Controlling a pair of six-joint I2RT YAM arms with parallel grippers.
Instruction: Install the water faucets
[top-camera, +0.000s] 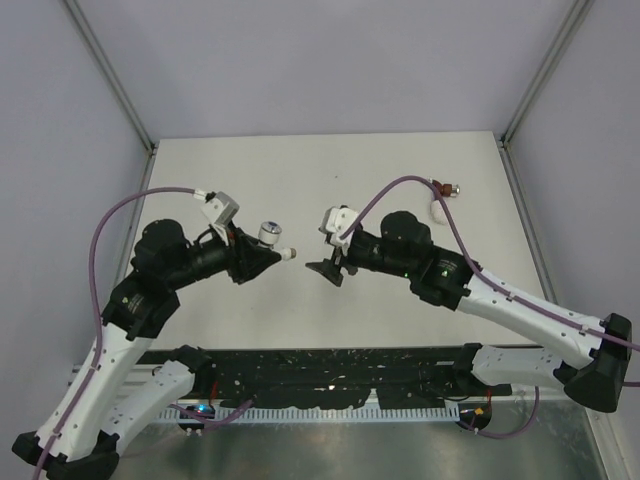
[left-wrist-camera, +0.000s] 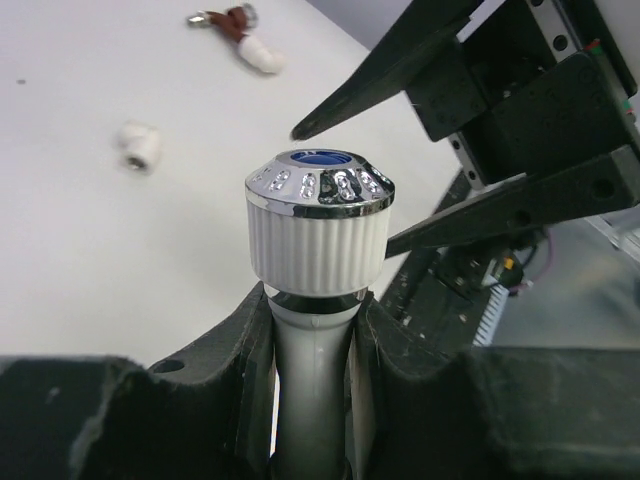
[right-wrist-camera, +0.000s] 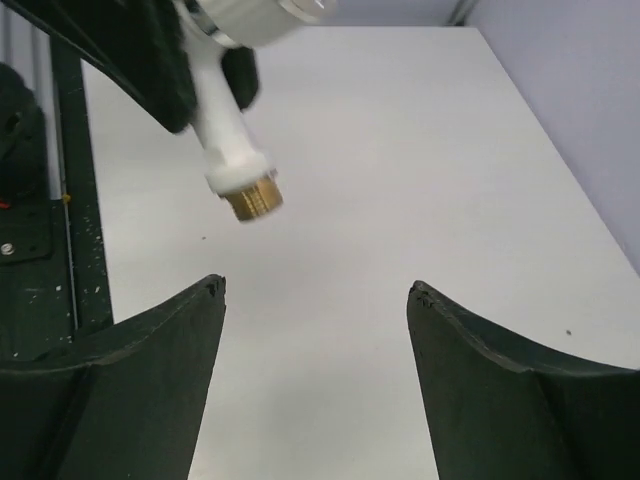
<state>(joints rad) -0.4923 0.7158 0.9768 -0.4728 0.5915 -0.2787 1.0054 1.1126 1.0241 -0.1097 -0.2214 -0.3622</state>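
Left end effector (left-wrist-camera: 312, 315): clenched on the stem of the white faucet (left-wrist-camera: 318, 235), centre frame, held off the surface (left-wrist-camera: 60, 260). Right end effector (right-wrist-camera: 315, 295) just beyond it: released, nothing between its fingers. The faucet's brass thread (right-wrist-camera: 252, 200) hangs bare at upper left of the right wrist view. Farther out, the white elbow fitting (left-wrist-camera: 138, 147) lies alone. Dark red faucet (left-wrist-camera: 232, 17) lies at the top edge, untouched. By my reading you have nothing installed yet; both faucets remain.
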